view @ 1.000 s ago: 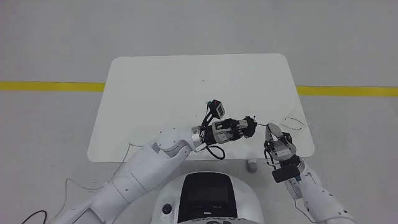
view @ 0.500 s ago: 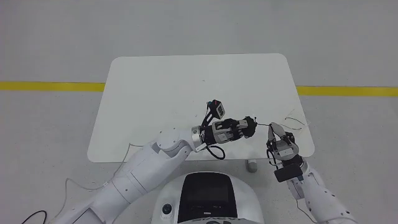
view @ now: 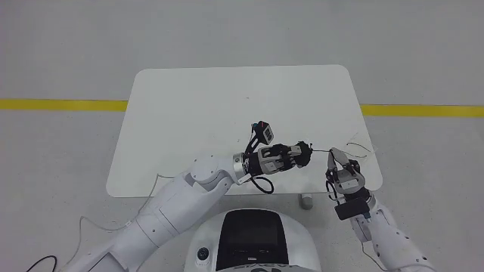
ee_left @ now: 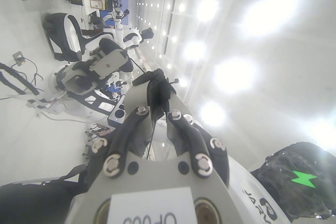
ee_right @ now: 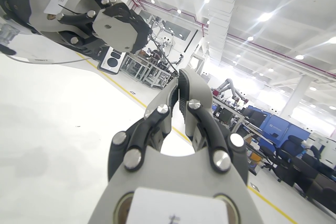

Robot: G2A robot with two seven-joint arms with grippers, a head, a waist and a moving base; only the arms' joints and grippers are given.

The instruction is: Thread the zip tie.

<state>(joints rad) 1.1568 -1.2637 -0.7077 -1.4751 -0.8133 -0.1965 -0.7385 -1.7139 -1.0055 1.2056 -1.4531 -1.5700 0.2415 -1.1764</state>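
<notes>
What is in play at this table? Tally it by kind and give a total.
Grippers: 2, the left gripper and the right gripper
Held zip tie, pinched by both: 1
White table: 1
Thin loose strands lying near the table's edge: too fine to count
Total counted: 4

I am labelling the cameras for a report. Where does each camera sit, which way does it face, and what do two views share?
Top view: above the arms, looking down at the white rounded table; both white arms show.
Left wrist view: on the left wrist, facing along the grey-and-black left gripper, up towards ceiling lights.
Right wrist view: on the right wrist, facing along the grey-and-black right gripper, towards blue machines.
Shared: each wrist view shows the other gripper; a thin black plastic zip tie links both.
</notes>
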